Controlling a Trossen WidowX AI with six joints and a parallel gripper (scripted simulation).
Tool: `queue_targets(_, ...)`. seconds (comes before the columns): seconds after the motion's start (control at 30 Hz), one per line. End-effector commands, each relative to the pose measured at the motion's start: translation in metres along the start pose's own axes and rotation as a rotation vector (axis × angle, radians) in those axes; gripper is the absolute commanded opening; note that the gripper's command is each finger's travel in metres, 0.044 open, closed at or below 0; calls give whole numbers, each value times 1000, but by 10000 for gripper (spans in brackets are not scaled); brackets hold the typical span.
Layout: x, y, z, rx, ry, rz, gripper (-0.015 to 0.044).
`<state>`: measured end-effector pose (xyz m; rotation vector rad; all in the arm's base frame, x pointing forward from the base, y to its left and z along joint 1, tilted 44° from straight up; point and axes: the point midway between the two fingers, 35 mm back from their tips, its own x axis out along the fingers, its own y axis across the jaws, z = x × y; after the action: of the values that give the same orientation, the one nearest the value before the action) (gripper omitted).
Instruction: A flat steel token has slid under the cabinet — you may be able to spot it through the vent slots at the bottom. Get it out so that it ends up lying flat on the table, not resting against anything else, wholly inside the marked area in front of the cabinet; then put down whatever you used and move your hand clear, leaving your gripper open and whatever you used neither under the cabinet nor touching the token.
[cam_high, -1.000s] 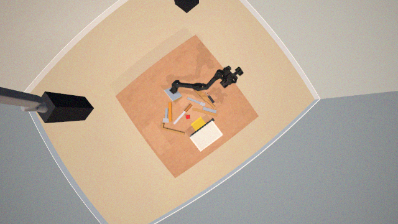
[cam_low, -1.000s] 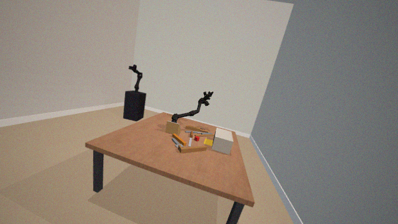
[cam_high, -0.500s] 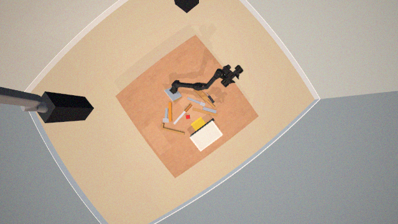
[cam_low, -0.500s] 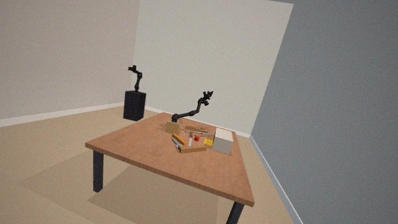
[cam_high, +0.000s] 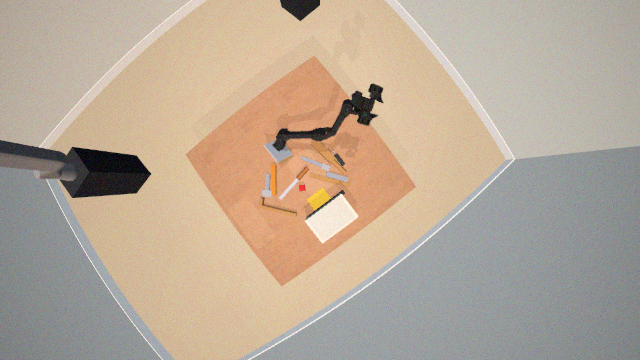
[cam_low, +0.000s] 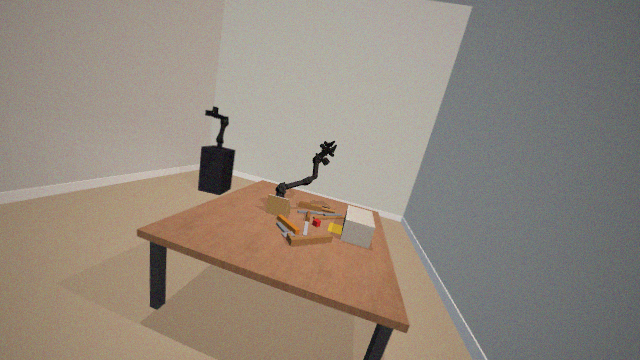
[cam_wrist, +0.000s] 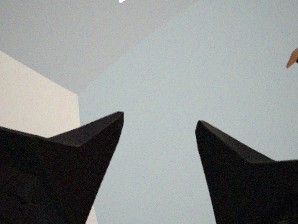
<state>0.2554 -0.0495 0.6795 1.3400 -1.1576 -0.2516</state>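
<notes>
My gripper is open and empty, raised high beyond the tools and away from the cabinet. The cabinet is a pale box with a dark front edge. The marked area is a yellow patch directly in front of it. The steel token cannot be made out in any view. A tool with a brown handle and pale blade lies on the table. An L-shaped brown piece lies near the cabinet's front left.
A red cube sits near the yellow patch. An orange bar lies beside a grey tool. More grey pieces, wooden strips and a dark-handled tool lie between the arm and the cabinet.
</notes>
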Motion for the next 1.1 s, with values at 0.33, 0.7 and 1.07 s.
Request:
queue_targets(0.33, -20, 45, 42, 458, 18, 74, 270)
queue_targets(0.7, -31, 72, 89, 814, 19, 128, 270)
queue_targets(1.07, -39, 88, 138, 1170, 25, 157, 270)
